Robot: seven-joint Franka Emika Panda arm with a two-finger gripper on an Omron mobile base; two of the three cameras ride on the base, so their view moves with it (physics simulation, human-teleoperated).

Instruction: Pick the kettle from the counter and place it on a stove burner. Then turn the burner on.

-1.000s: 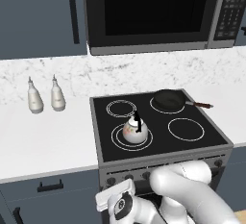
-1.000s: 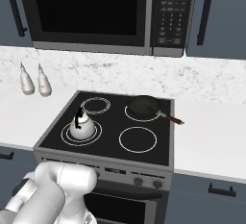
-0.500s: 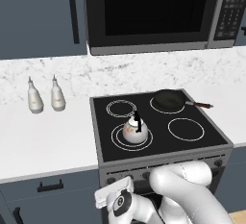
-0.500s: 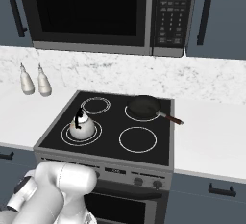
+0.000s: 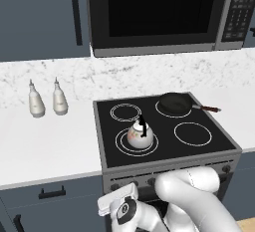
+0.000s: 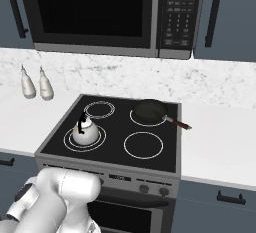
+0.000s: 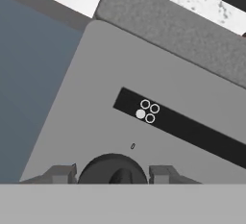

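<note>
**A:** Start at the left. What stands on the counter (image 5: 45, 146)?

**B:** Two slim white bottles (image 5: 47, 99), side by side near the marbled backsplash, well apart from the cooktop (image 5: 199, 149). From the right base camera they sit at the far left, again close together (image 6: 36, 84).

**A:** And the kettle?

**B:** The kettle (image 5: 140, 134) is upright on the stove burner (image 5: 122, 145), the large double-ringed circle at the front left of the black glass. Its black handle arches over the lid. The right base camera shows the same: kettle (image 6: 84, 131) inside the rings of the burner (image 6: 69, 142).

**A:** Further right?

**B:** A black frying pan (image 5: 175, 103) covers the rear right ring, its handle pointing right toward the counter. The front right ring is bare. A microwave (image 5: 159, 14) hangs above the stove.

**A:** Where is the gripper?

**B:** Low, in front of the stove's control panel (image 7: 144, 74). The arm bends down below the front edge of the cooktop, with the hand at the bottom of the left base picture. The hand camera shows the gripper (image 7: 113, 174) with a dark round knob (image 7: 113, 170) between its two fingertips; one fingertip (image 7: 60, 174) is left of the knob, the other right.

**A:** Clamped on it?

**B:** I cannot tell; the fingers flank the knob closely, but contact is not visible. Above the knob, a black strip (image 7: 192, 131) carries four small circles, one filled white.
</note>
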